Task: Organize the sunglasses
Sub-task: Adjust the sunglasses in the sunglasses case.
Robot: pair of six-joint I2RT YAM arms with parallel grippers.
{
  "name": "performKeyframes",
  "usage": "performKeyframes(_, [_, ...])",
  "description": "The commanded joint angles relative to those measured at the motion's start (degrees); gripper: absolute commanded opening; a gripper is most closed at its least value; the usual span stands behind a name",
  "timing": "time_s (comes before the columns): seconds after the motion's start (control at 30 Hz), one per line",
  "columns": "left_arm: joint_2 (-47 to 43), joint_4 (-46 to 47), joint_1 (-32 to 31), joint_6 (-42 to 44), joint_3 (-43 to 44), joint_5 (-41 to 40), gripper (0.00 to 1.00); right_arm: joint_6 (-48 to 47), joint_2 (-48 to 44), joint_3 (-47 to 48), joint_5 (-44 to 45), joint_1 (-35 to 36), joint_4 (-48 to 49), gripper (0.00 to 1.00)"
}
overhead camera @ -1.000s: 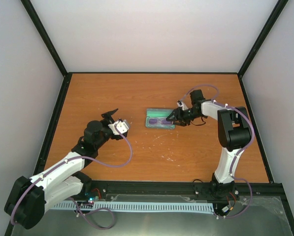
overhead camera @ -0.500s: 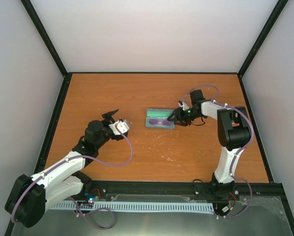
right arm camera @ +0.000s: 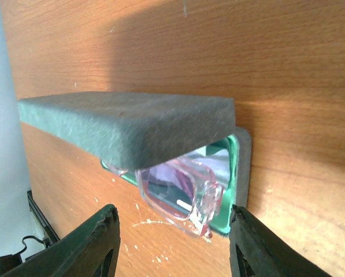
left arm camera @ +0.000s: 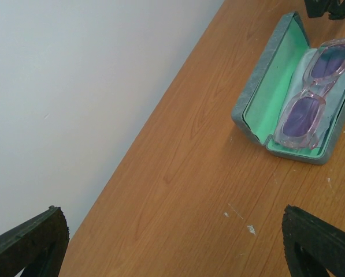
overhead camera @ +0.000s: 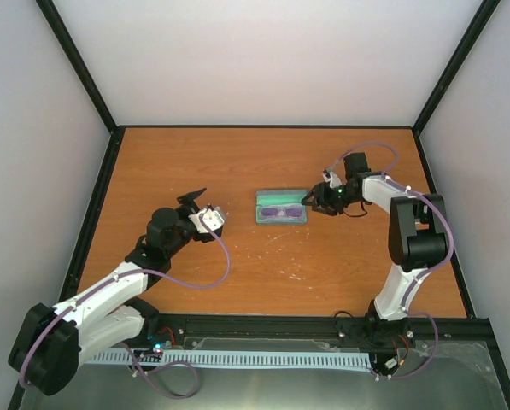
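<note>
Hanging over the table [overhead camera: 263, 265] at the near left with the left fingers [overhead camera: 199, 207] spread wide and gripping nothing, well apart from the sunglasses [left arm camera: 308, 98]. Lying farther out, mid-table, folded inside the open grey-blue case [left arm camera: 250, 98] on its mint-green lining, purple lenses facing up, lid standing raised. Pointing in at the case's right end with the right fingers [overhead camera: 308, 205] parted wide on either side of the pink frame's end, just short of it, clasping nothing.
</note>
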Motion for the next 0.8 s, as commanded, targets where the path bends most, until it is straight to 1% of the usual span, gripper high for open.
performKeyframes(0.0, [-0.07, 0.18, -0.19, -1.15, 2.32, 1.35, 1.0, 0.86, -3.95, -3.39, 0.61, -0.06, 0.65, 0.48])
performKeyframes(0.03, [-0.11, 0.11, -0.21, -1.11, 2.35, 1.43, 1.0, 1.39, -4.59, -4.38, 0.03, -0.04, 1.13, 0.44])
performKeyframes(0.1, [-0.23, -0.28, -0.2, -1.12, 2.33, 1.88, 0.98, 2.02, -5.04, -5.85, -0.8, 0.15, 1.63, 0.25])
performKeyframes(0.13, [-0.26, -0.59, -0.2, -1.13, 2.37, 2.1, 0.97, 2.08, -5.13, -6.38, -0.99, 0.44, 1.71, 0.18])
performKeyframes(0.17, [-0.18, -0.92, -0.24, -1.12, 2.45, 2.4, 0.96, 1.93, -5.07, -6.96, -1.03, 0.67, 1.57, 0.14])
performKeyframes(0.2, [-0.21, -1.25, -0.24, -1.26, 2.49, 2.6, 0.94, 1.89, -5.07, -7.28, -0.99, 0.97, 1.51, 0.12])
performKeyframes(0.33, [-0.32, -1.88, -0.27, -1.53, 2.79, 3.22, 0.92, 2.16, -5.05, -8.29, -0.6, 1.23, 1.81, 0.12])
performKeyframes(0.77, [-0.25, -1.77, -0.25, -1.05, 2.5, 2.97, 0.92, 2.64, -0.56, -6.8, -0.96, 2.23, 2.96, 0.12])
